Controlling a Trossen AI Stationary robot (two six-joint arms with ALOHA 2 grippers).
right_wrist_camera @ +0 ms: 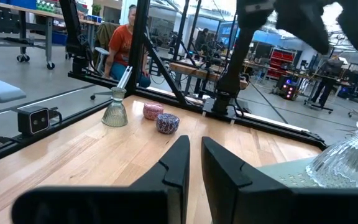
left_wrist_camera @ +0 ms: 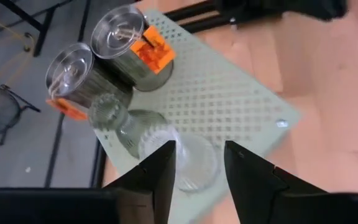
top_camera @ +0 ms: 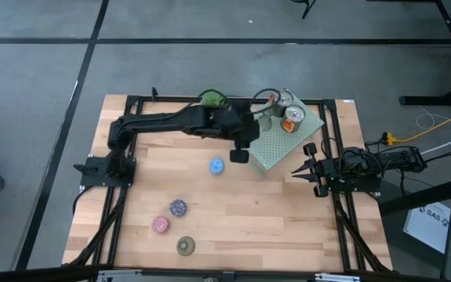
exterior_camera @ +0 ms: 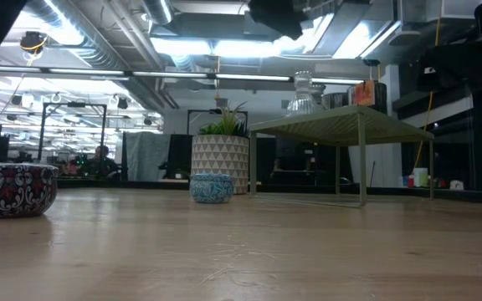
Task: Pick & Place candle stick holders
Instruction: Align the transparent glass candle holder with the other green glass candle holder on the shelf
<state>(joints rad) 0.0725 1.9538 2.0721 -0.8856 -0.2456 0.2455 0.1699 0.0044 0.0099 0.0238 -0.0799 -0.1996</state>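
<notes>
Hovering over the pale green perforated slab (top_camera: 282,143), the left gripper (left_wrist_camera: 197,165) has its fingers apart above the clear glass holder (left_wrist_camera: 166,149), which stands on the slab beside two shiny holders (left_wrist_camera: 98,53). The right gripper (top_camera: 300,170) waits with fingers together at the table's right edge. Blue (top_camera: 216,166), purple (top_camera: 178,207), pink (top_camera: 160,225) and olive-gold (top_camera: 185,246) holders sit on the table (top_camera: 272,219).

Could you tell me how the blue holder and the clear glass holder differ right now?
The blue holder sits on the bare wooden table; the clear glass holder stands on the green perforated slab. The blue one is opaque and low, a squat cup; the glass one is see-through and ribbed. The left gripper hovers just above the glass holder, fingers apart, while nothing is near the blue one. Both stand upright and are round.
</notes>
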